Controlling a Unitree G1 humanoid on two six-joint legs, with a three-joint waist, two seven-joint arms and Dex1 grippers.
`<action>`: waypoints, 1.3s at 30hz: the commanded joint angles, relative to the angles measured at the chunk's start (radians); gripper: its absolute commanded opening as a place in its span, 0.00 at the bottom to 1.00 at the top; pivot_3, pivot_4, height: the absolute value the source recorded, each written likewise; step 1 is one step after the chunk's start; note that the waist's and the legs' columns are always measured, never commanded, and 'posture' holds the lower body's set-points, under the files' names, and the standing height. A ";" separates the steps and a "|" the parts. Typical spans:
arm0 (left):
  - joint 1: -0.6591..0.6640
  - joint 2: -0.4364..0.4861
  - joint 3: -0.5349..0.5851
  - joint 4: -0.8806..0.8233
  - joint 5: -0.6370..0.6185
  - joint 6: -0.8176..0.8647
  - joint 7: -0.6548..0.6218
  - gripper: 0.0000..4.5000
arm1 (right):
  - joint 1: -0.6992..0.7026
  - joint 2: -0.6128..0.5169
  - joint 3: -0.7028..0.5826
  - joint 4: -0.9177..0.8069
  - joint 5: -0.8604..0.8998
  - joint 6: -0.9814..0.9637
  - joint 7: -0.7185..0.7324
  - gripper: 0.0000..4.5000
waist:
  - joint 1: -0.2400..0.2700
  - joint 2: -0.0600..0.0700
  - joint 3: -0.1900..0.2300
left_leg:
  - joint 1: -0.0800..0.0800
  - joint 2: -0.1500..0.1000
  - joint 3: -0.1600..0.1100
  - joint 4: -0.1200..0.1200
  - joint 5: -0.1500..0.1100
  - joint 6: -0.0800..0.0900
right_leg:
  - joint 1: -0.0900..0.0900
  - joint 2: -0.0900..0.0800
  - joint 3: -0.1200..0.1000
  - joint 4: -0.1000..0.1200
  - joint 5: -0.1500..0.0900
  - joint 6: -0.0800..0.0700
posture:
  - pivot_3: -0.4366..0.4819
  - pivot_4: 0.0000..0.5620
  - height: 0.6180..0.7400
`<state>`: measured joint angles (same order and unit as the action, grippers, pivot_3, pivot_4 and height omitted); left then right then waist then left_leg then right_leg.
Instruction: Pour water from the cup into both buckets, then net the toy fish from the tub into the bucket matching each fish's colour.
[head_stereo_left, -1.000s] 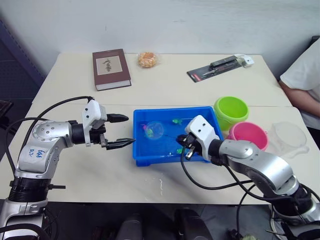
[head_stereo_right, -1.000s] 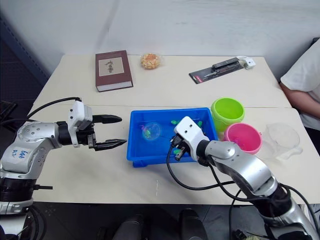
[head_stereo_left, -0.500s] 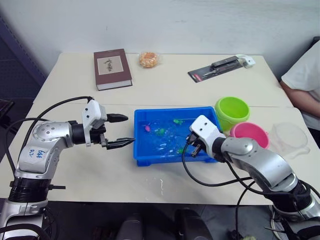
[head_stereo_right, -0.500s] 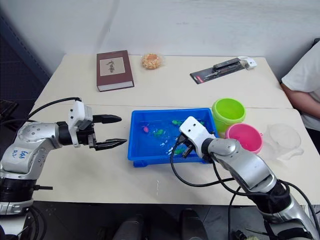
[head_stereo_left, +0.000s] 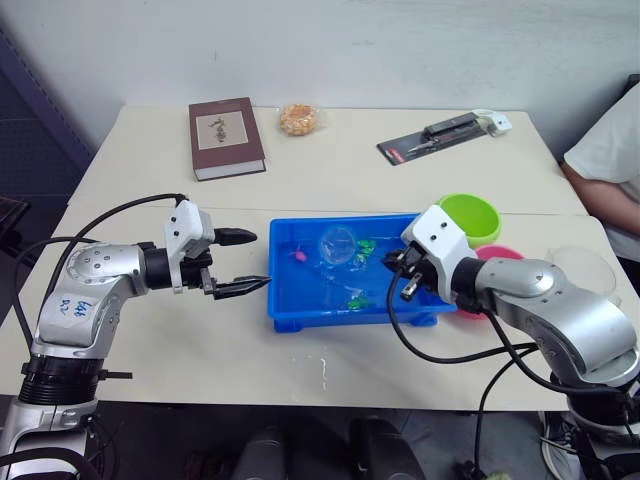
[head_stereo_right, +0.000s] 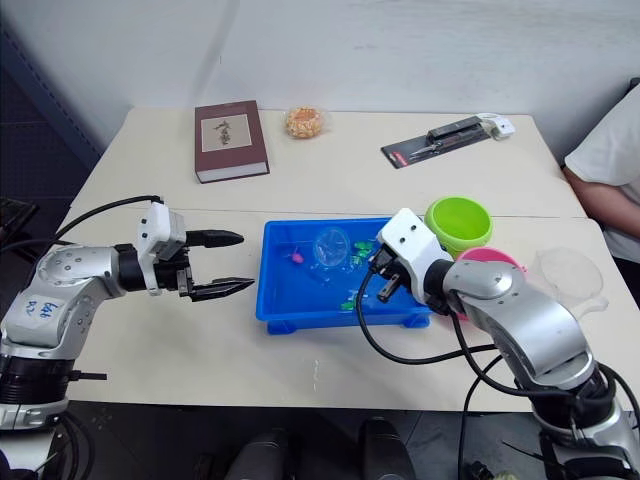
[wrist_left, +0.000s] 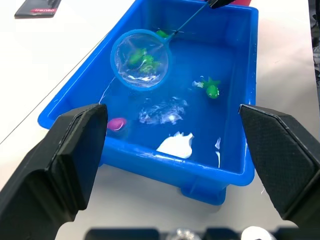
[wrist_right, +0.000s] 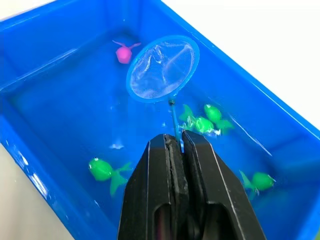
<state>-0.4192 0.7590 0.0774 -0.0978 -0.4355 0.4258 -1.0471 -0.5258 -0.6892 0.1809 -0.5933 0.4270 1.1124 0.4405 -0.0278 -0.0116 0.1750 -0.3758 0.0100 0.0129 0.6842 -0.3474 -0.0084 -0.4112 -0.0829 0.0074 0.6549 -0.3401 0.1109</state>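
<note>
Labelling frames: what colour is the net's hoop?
Blue, with clear mesh: the net shows best in the right wrist view, held by the right gripper.

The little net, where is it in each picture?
Left eye view: net over the tub's middle, near the far wall.
Right eye view: same spot.
Left wrist view: upper left of centre.
Right wrist view: just above the right gripper, which is shut on its handle.
Shared landmark: the pink fish beside the net.
</note>
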 joint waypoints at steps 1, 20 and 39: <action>0.000 0.004 0.020 -0.011 -0.009 -0.007 0.003 1.00 | -0.019 0.016 0.052 0.013 -0.058 -0.019 -0.026 0.00 | 0.000 0.000 0.000 | 0.000 0.000 0.000 0.000 0.000 0.000 | 0.000 0.000 0.000 0.000 0.000 0.000 | 0.48 0.27 0.99; 0.024 0.021 0.028 -0.024 -0.013 -0.002 -0.011 1.00 | -0.098 0.261 0.126 0.190 -0.138 -0.029 -0.042 0.00 | -0.002 0.000 0.000 | 0.000 0.000 0.000 0.000 0.000 -0.001 | -0.001 0.001 -0.001 0.001 0.000 0.000 | 0.48 0.27 0.99; -0.011 -0.046 0.062 -0.017 -0.069 -0.029 0.008 1.00 | 0.145 0.091 -0.418 -0.123 0.274 0.240 0.163 0.00 | 0.002 0.000 0.000 | -0.001 0.000 -0.001 -0.001 0.000 0.000 | 0.000 -0.001 0.000 -0.001 0.000 0.000 | 0.48 0.27 0.99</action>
<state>-0.4123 0.7159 0.1086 -0.0998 -0.4730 0.4152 -1.0434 -0.3887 -0.5813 -0.1817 -0.6601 0.6471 1.3393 0.5748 -0.0253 -0.0116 0.1750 -0.3765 0.0095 0.0119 0.6833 -0.3474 -0.0084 -0.4109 -0.0838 0.0074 0.6543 -0.3402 0.1108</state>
